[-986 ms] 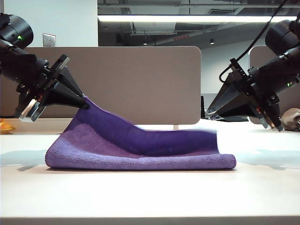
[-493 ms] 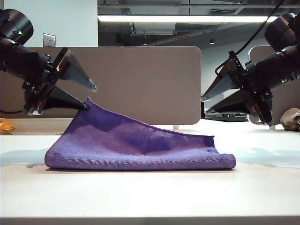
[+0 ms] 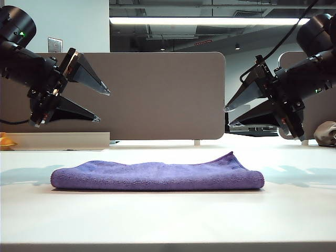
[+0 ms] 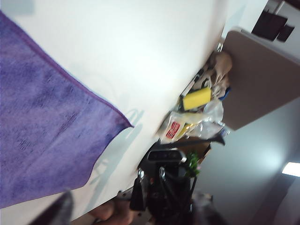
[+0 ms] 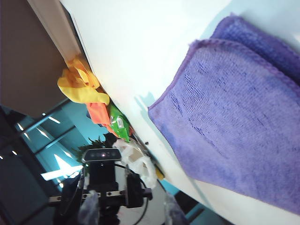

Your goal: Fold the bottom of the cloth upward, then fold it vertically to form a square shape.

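- The cloth [image 3: 157,176] is a purple, fuzzy towel with a stitched hem.
- It lies flat on the white counter [image 3: 168,220], folded into 2 layers, the fold facing the exterior camera.
- Its far right corner [image 3: 231,156] peaks up slightly.
- Nothing holds it.

Bright ceiling strip light [image 3: 210,21] glares overhead; wrist views are blurred, the table [image 3: 168,215] softly shadowed.
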### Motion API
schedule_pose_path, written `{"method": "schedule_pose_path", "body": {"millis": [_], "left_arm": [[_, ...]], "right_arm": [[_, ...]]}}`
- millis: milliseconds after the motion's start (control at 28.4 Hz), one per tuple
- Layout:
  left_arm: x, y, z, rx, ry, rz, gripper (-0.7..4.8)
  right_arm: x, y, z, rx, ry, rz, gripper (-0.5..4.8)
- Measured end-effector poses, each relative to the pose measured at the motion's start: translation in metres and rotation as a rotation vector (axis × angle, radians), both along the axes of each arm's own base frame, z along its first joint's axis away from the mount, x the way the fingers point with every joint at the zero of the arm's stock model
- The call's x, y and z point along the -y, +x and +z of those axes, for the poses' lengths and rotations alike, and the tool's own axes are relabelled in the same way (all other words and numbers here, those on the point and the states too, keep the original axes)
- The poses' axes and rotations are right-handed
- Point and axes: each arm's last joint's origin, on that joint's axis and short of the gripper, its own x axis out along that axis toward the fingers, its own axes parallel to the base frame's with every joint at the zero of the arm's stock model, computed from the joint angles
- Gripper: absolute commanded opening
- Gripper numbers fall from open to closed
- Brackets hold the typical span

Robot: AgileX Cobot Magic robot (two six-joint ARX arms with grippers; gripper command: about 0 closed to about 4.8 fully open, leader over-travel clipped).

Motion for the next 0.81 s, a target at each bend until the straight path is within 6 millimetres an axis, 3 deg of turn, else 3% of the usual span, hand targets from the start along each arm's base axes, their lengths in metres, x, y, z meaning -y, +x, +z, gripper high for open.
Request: {"method": "schedule_pose_path", "body": {"millis": [70, 141, 352, 564, 810], "left_arm": [[0.000, 0.000, 0.000, 0.033, 0.009, -0.029, 0.66], [0.001, -0.001, 0.000, 0.083, 0.022, -0.069, -0.02], [0.002, -0.004, 0.002, 0.310, 0.054, -0.263, -0.02], [0.002, -0.015, -0.003, 0.370, 0.113, -0.373, -0.02], [-0.004, -0.041, -0.015, 0.413, 0.386, -0.555, -0.03]], "right_arm": [[0.000, 0.000, 0.000, 0.041, -0.020, 0.020, 0.93], [0.000, 0.000, 0.000, 0.093, -0.044, 0.048, 0.01], [-0.001, -0.003, 0.001, 0.288, -0.053, 0.232, -0.10], [-0.001, -0.014, -0.008, 0.343, -0.076, 0.382, -0.09], [0.010, -0.028, -0.021, 0.362, -0.223, 0.473, -0.05]]}}
